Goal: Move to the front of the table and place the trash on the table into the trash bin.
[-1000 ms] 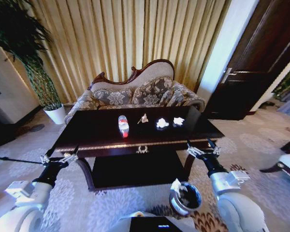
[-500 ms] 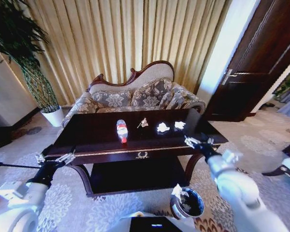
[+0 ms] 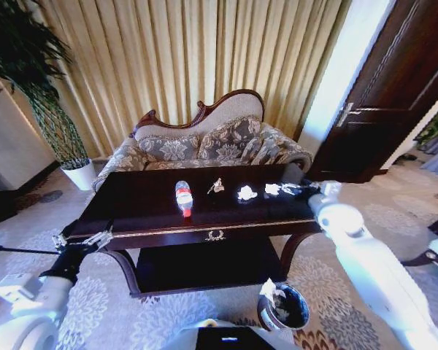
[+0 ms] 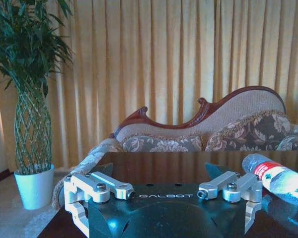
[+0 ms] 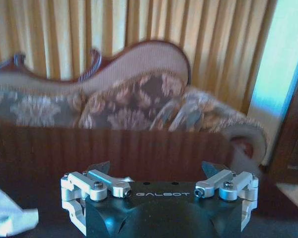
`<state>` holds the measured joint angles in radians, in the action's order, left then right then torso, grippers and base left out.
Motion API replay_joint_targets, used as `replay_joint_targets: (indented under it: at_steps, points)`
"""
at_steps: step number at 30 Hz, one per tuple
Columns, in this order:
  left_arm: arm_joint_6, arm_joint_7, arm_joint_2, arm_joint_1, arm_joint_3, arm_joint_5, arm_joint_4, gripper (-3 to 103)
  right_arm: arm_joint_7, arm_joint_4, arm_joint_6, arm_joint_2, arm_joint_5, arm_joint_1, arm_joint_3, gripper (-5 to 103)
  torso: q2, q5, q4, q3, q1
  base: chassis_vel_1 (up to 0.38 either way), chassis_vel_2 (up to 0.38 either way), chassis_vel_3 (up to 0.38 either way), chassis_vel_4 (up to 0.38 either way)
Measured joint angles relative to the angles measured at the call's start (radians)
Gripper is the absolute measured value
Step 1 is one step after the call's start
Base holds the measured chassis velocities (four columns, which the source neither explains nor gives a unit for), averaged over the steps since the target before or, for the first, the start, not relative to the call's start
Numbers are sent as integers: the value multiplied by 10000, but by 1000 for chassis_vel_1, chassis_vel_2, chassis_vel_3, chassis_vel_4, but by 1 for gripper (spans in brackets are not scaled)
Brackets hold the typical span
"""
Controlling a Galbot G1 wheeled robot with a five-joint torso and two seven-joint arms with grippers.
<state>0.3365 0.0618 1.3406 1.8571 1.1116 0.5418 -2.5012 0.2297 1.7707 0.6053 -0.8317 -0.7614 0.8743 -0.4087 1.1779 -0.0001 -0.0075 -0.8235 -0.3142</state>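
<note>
The trash lies in a loose row across the middle of the dark glossy bench (image 3: 139, 204): a clear bottle (image 3: 183, 197) with a red cap on its side toward the robot's left, then a small crumpled wrapper (image 3: 217, 186), then one white paper wad (image 3: 246, 192) and a second paper wad (image 3: 271, 189) nearest the right-hand end. The right gripper (image 3: 290, 190) hangs low over that end of the bench, just beside the second wad, with its fingers (image 5: 102, 167) spread wide apart and nothing between them; from its wrist camera a white scrap shows at the edge, which I take to be one of the wads, though it is hard to be sure. The left gripper (image 3: 84, 240) waits off the front left corner of the bench, above the top's edge, its fingers (image 4: 216, 171) likewise spread, with the bottle in sight beyond them. On the carpet in front of the bench, toward its right leg, stands the round shiny trash bin (image 3: 283, 306) with something white at its rim. Behind the bench sits a patterned sofa (image 3: 212, 142) against gold curtains (image 3: 197, 58), and a potted plant (image 3: 55, 109) stands in the left corner.
</note>
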Motion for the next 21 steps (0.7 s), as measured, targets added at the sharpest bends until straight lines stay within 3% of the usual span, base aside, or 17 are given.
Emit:
replay_joint_targets:
  at_steps: [9,11,21]
  points:
    - [264,-99,48,-188,9,-6,0,100,1023,-558,692,-362,-596,-701,803,100,0,2,-1,1,0,0,0,0,0]
    - [271,-104,58,-200,11,-6,0,100,1442,-687,863,-545,-1100,-874,969,100,0,0,0,0,0,0,0,0,0]
    - [126,-100,49,-276,87,27,3,100,1807,-975,805,-868,-1344,-1254,1435,100,0,0,0,1,0,0,0,0,0]
